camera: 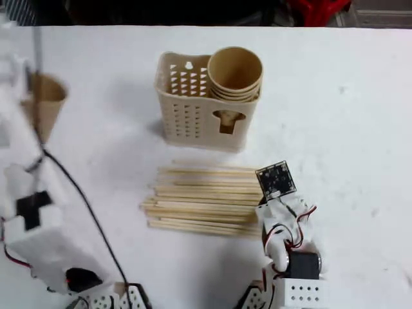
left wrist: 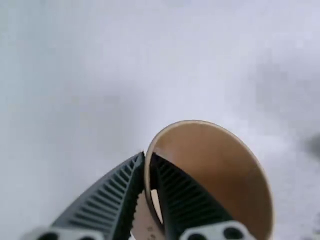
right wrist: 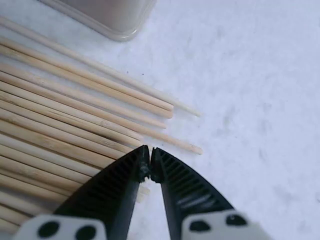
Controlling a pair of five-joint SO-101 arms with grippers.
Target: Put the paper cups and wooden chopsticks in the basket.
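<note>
A cream slotted basket stands at the table's middle back, with a stack of paper cups in its right compartment. In front of it lies a pile of wooden chopsticks. At the far left, another paper cup is held up off the table; my left gripper is shut on the rim of this cup. My right arm is at the pile's right end. There my right gripper is shut, its tips just above the chopsticks' ends, with nothing seen between them.
The basket's left compartment holds nothing. A black cable runs across the table by the left arm. A corner of the basket lies beyond the chopsticks in the right wrist view. White tabletop stretches to the right.
</note>
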